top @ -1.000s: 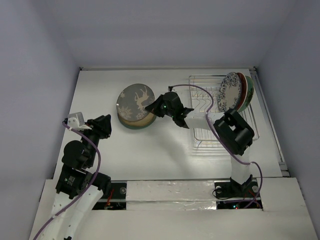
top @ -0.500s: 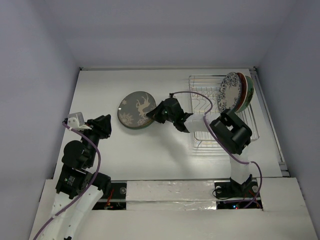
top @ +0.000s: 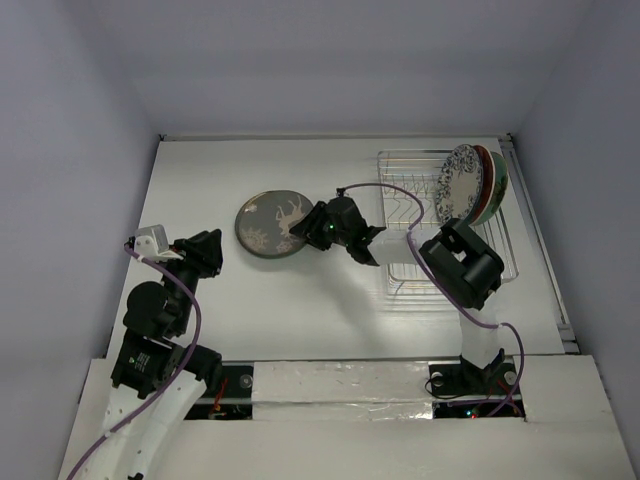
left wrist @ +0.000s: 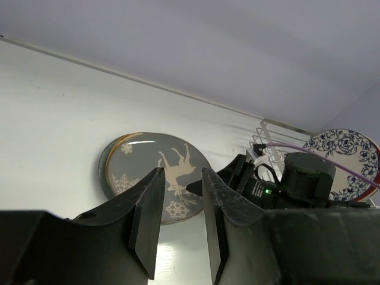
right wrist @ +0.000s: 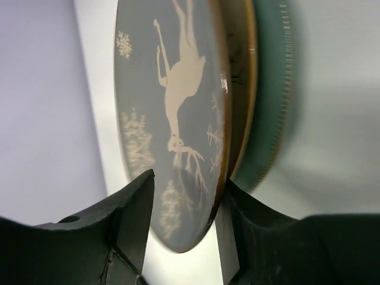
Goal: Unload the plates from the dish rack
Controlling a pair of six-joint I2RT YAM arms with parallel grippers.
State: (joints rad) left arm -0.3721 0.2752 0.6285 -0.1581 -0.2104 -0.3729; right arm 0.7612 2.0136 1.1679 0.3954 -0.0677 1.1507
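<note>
Looking down on the table (top: 300, 165): toward 3 o'clock, the rack (top: 400, 268), with three plates standing on edge, packed close at its 1 o'clock end: floral plate (top: 458, 185) facing the middle, then red-rimmed plate (top: 483, 168), then green plate (top: 499, 185) outermost. At about 9 o'clock from the rack, left of centre, the deer plate (top: 265, 225), lying flat on a gold-rimmed plate on top of the teal plate (right wrist: 270, 89) and sitting a little off-centre on it. At the deer plate's 3 o'clock rim, the right gripper (top: 308, 233), reaching across from the rack side with a purple cable (top: 395, 190) looping behind it. Seen from its wrist: jaws parted and straddling that rim, one finger (right wrist: 127, 219) over the patterned face, the other (right wrist: 234, 231) below the edge, next to the teal plate. Open around the rim rather than pinching it. At 8 o'clock from the stack and well apart from it, the left gripper (top: 207, 250), drawn back near its own arm. From its wrist: fingers (left wrist: 145, 219) a narrow slot apart, so slightly open and empty, pointing toward 1 o'clock at the deer plate, the right gripper and the floral plate beyond.
</note>
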